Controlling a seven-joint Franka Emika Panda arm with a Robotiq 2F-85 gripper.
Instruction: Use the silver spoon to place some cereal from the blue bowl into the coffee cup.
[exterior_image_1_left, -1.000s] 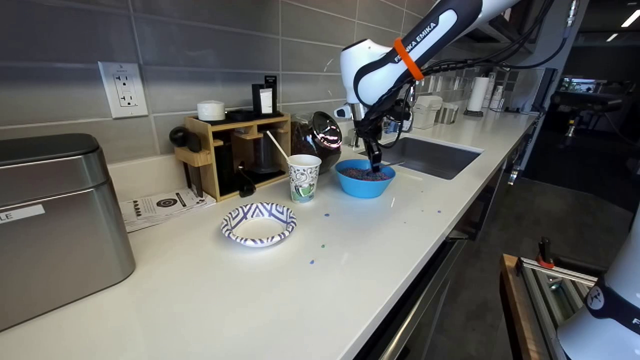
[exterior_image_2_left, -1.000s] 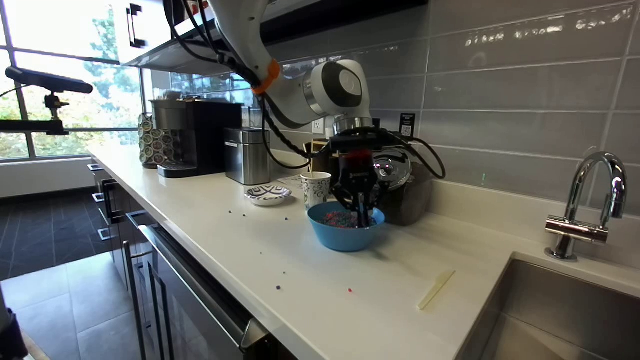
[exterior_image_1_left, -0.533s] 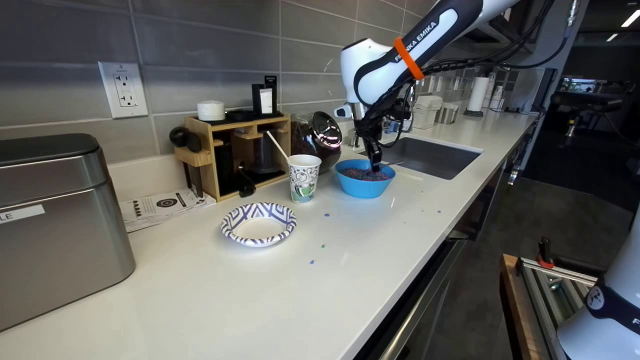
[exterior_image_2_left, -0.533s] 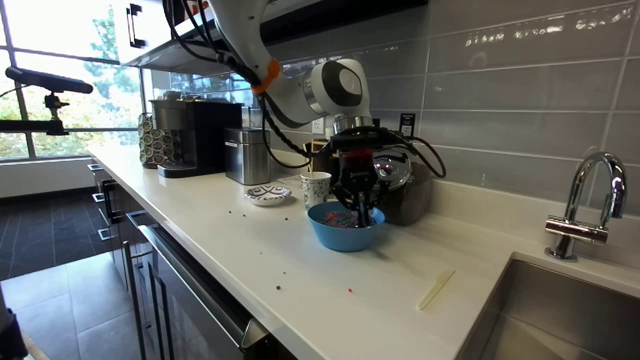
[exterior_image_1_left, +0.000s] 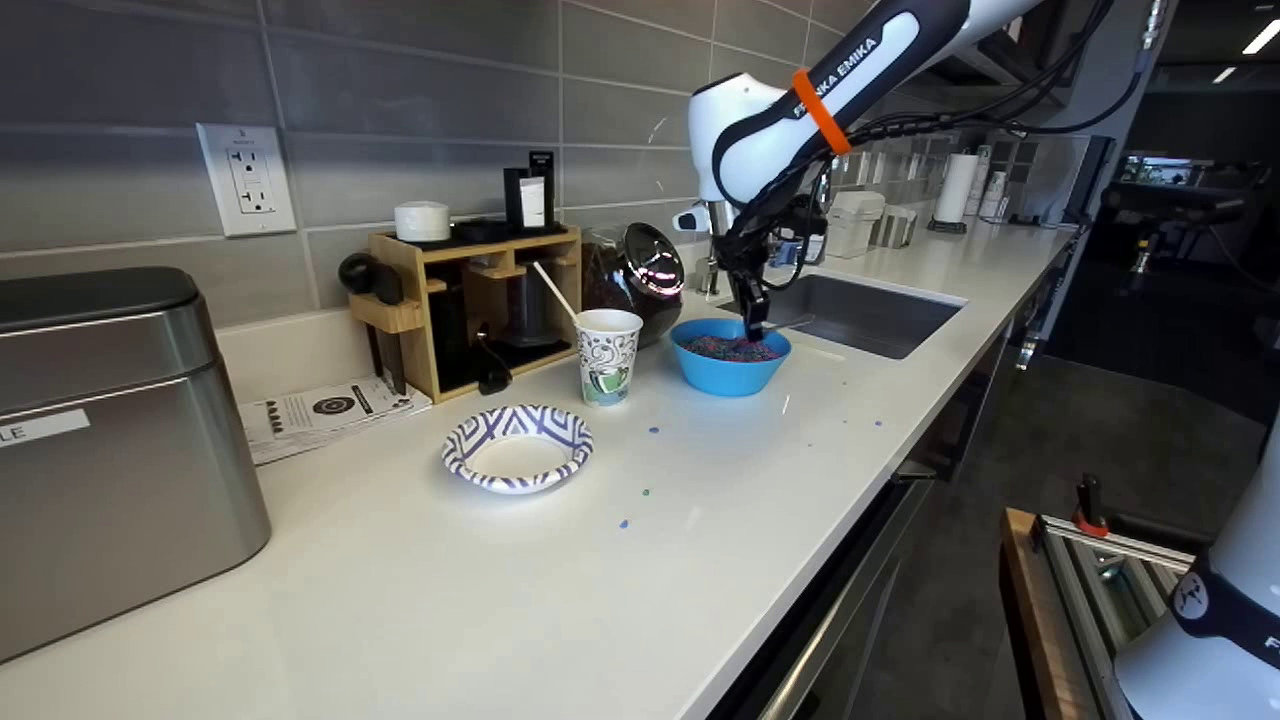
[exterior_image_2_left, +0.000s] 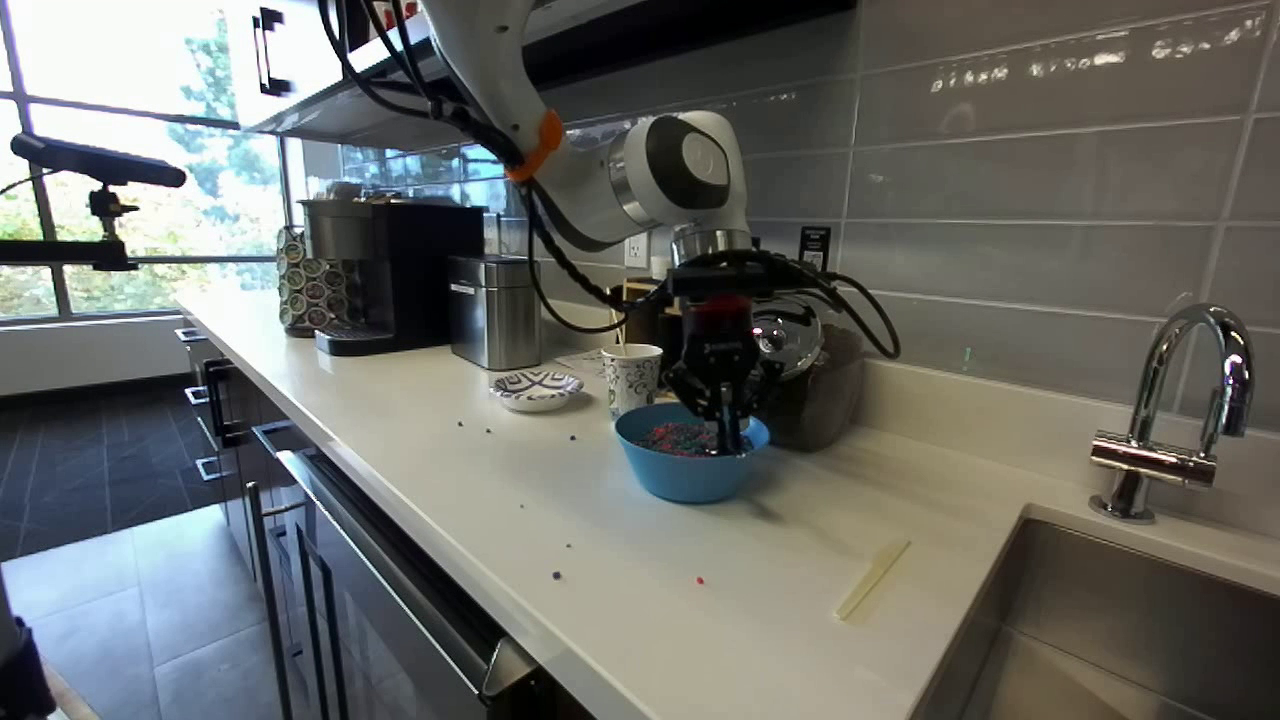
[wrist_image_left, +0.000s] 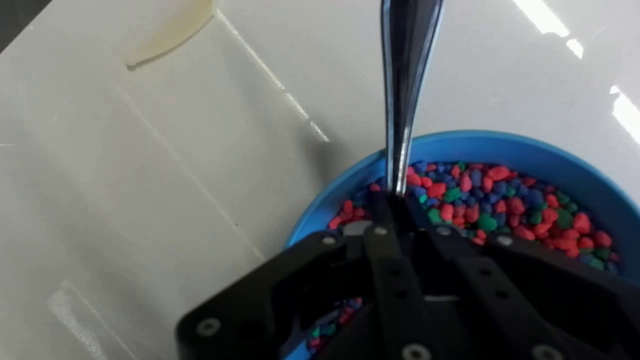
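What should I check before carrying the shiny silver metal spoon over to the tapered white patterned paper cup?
Jaws shut on the shiny silver metal spoon: ok, they clamp its handle.
Spoon loaded from the small red, green and blue cereal bits: cannot tell, no view shows its scooping end clearly.
Jaw tips lifted clear of the round bright-blue bowl: not ok, they appear to reach inside its rim.
Tapered white patterned paper cup standing upright: ok.
Cup mouth unobstructed: not ok, a thin pale stick leans out of it.
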